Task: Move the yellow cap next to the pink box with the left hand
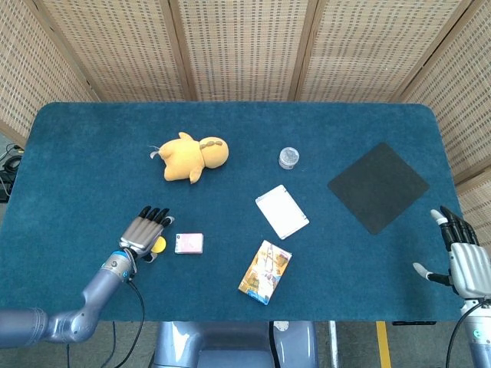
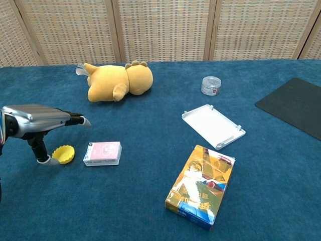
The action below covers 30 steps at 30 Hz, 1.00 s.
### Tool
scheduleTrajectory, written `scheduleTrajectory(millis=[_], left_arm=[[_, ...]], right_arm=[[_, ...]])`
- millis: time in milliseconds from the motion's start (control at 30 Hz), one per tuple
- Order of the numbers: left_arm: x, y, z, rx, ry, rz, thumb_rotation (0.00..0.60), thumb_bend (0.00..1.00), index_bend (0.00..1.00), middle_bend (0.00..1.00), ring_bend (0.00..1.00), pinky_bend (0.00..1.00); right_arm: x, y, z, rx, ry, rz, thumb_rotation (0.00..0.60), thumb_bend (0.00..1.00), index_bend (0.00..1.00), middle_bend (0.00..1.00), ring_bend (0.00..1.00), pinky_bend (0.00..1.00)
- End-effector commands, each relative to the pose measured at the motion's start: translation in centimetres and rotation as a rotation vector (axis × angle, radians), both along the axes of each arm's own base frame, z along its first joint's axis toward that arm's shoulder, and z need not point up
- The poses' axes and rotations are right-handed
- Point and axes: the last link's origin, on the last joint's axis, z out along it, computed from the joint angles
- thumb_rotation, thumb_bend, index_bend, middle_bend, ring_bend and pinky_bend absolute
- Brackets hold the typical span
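The yellow cap [image 2: 63,153] lies on the blue table, just left of the pink box [image 2: 103,153], with a small gap between them. In the head view the yellow cap [image 1: 159,245] peeks out from under my left hand [image 1: 143,231], beside the pink box [image 1: 189,243]. My left hand [image 2: 40,120] hovers over the cap with its fingers stretched forward and its thumb down beside the cap; nothing is held. My right hand [image 1: 465,257] hovers open at the table's right edge, far from both.
A yellow plush toy [image 2: 115,81] lies at the back left. A white tray [image 2: 213,126], a yellow snack box [image 2: 201,185], a small clear jar [image 2: 211,85] and a black mat [image 2: 297,104] occupy the middle and right.
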Motion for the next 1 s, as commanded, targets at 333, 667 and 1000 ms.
scheduleTrajectory(millis=[333,667,1000], left_arm=[[0.8,-2.1,6.8,0.207,-0.280,-0.011,0.600,0.25,0.00,0.00,0.00,0.00],[-5.0,-9.4,10.7,0.588,-0.245,-0.053,0.600,0.25,0.00,0.00,0.00,0.00],[-8.8,-13.6,11.2,0.610,-0.180,-0.003,0.600,0.24,0.00,0.00,0.00,0.00]], right_arm=[[0.0,0.0,-0.1,0.005,0.012,0.003,0.600,0.00,0.07,0.00,0.00,0.07],[0.5,0.1,-1.0,0.023,0.084,0.025,0.600,0.00,0.07,0.00,0.00,0.06],[1.1,0.3,-1.9,0.036,0.131,0.048,0.600,0.00,0.07,0.00,0.00,0.06]])
